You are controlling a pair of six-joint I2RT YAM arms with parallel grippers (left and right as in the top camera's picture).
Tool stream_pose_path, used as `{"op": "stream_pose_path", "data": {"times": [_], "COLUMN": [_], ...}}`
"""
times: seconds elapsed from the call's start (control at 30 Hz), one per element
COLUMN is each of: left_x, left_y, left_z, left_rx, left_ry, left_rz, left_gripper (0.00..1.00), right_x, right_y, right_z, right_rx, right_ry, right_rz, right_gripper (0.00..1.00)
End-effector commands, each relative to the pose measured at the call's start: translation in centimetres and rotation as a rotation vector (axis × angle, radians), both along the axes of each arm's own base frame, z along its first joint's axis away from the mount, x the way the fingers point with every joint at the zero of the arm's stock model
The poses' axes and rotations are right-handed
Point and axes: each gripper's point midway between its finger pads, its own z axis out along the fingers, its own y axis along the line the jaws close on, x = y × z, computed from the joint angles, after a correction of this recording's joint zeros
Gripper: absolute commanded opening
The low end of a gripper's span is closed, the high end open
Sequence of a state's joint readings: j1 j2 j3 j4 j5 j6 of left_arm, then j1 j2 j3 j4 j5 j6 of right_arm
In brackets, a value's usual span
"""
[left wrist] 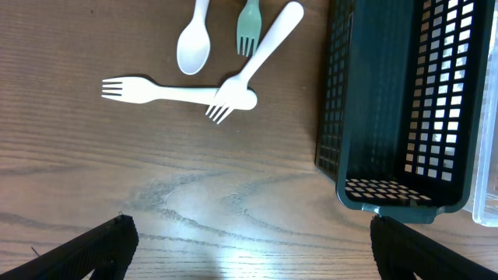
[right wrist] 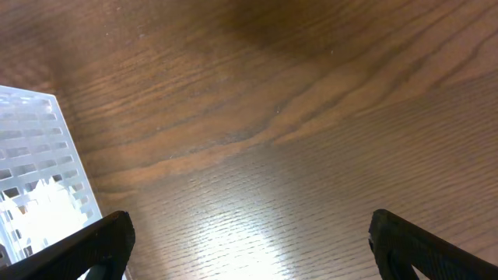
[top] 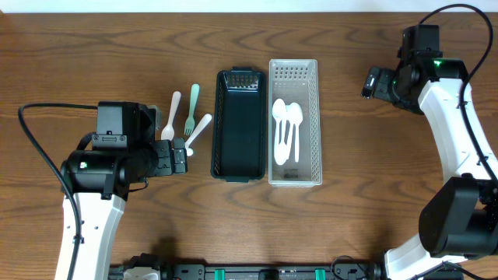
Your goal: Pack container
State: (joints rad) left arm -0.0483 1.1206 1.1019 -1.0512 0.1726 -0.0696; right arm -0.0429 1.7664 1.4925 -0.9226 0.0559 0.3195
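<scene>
A dark green basket (top: pixel 237 124) stands empty at the table's middle, with a white basket (top: pixel 294 175) against its right side holding white spoons (top: pixel 285 128). Left of them lie a white spoon (top: pixel 172 105), a green fork (top: pixel 192 109) and a white fork (top: pixel 200 127). The left wrist view shows the spoon (left wrist: pixel 194 43), the green fork (left wrist: pixel 248 27), the slanted white fork (left wrist: pixel 257 58) and a second white fork (left wrist: pixel 171 92) lying crosswise under it. My left gripper (top: pixel 177 152) (left wrist: pixel 249 260) is open and empty just short of these utensils. My right gripper (top: pixel 372 82) (right wrist: pixel 249 249) is open and empty, right of the white basket (right wrist: pixel 35 171).
The dark basket's near corner (left wrist: pixel 389 194) sits close to my left gripper's right finger, with the white basket's edge (left wrist: pixel 486 210) beyond it. Bare wood table lies under my right gripper. Cables run along both arms.
</scene>
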Motion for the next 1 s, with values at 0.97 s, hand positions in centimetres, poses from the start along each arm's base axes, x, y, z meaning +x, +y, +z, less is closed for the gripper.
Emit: {"op": "stream_pose_path", "data": {"times": [0.97], "left_x": [2.4], "left_y": [1.0], "left_z": [1.2], "left_rx": [0.061], "left_ry": [-0.102], "left_rz": [0.008], "left_gripper": [0.98], "right_x": [0.3], "right_y": [-0.2], "right_z": [0.9], "right_rx": [0.002], "right_ry": [-0.025], "right_rz": [-0.002], "right_gripper": [0.99]}}
